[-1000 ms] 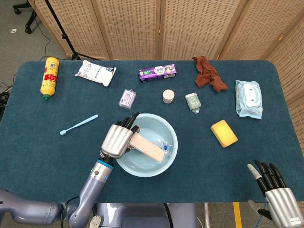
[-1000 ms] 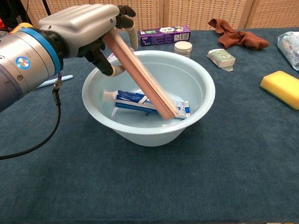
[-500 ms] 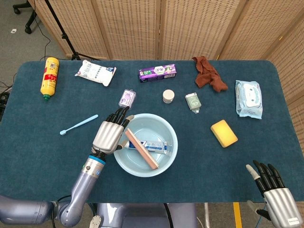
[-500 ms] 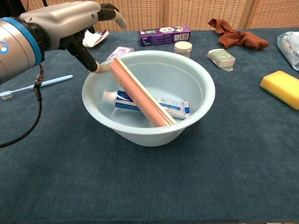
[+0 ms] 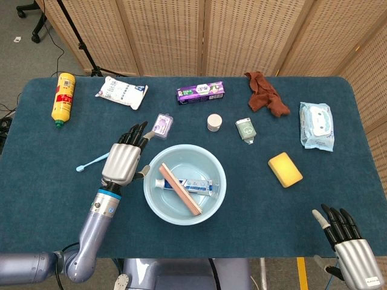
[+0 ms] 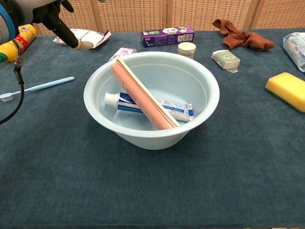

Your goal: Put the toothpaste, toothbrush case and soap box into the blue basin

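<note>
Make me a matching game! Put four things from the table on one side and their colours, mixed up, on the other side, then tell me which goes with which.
Things:
1. toothbrush case
2. sponge
3. crumpled cloth
4. toothbrush

Colours:
A. yellow
B. light blue
C. pink
D. reddish brown

Pairs: 1-C, 2-A, 3-D, 4-B
</note>
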Robot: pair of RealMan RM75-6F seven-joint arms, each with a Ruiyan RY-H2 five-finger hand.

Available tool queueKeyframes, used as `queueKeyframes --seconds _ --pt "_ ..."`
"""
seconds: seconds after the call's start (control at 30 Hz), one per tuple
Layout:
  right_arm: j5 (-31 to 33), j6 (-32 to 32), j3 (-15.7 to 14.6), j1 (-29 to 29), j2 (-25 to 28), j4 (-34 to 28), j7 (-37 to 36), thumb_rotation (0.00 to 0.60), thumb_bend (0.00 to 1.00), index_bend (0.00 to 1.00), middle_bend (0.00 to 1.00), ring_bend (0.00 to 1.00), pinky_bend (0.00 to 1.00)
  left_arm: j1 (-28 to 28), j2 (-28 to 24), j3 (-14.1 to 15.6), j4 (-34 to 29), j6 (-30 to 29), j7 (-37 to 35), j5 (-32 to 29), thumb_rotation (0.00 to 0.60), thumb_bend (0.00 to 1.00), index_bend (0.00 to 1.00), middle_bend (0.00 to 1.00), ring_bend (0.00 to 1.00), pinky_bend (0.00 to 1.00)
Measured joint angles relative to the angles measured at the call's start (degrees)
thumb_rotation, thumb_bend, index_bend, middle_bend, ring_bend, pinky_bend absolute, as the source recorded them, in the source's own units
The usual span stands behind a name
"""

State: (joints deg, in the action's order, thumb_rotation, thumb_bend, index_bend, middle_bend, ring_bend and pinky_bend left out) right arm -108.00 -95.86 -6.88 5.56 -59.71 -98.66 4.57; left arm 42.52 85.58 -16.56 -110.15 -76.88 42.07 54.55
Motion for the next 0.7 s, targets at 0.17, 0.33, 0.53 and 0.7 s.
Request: queueKeyframes --seconds 0.17,0.33,0.53,0.7 --pt "-0.2 0.2 -0.1 0.0 -0.1 0.0 0.3 0.6 0.13 0.0 0.0 0.0 0.0 -0.1 -2.1 -0.6 1.0 0.4 -0.2 -1.6 0.6 0.24 0.0 0.0 0.0 0.2" --pt "0.3 1.2 -0.1 -0.2 -0.5 0.2 0.7 0.6 0.13 0.0 0.0 0.0 0.0 0.9 -2.9 -1.1 3.3 3.5 0.1 -4.9 0.6 0.24 0.0 0.0 0.0 0.17" --pt "2.2 2.5 0.5 -0.7 -0.9 0.5 0.6 0.6 0.13 0.0 0.0 0.0 0.0 3.6 -1.7 -1.7 8.8 7.9 1.0 -10.5 0.6 0.23 0.0 0.0 0.0 0.11" --pt "3.4 3.4 1.0 -1.2 -1.1 1.0 -0.1 0.6 0.13 0.0 0.0 0.0 0.0 5.8 -0.1 -1.8 13.6 11.3 1.8 -15.0 0.6 0.23 0.0 0.0 0.0 0.11"
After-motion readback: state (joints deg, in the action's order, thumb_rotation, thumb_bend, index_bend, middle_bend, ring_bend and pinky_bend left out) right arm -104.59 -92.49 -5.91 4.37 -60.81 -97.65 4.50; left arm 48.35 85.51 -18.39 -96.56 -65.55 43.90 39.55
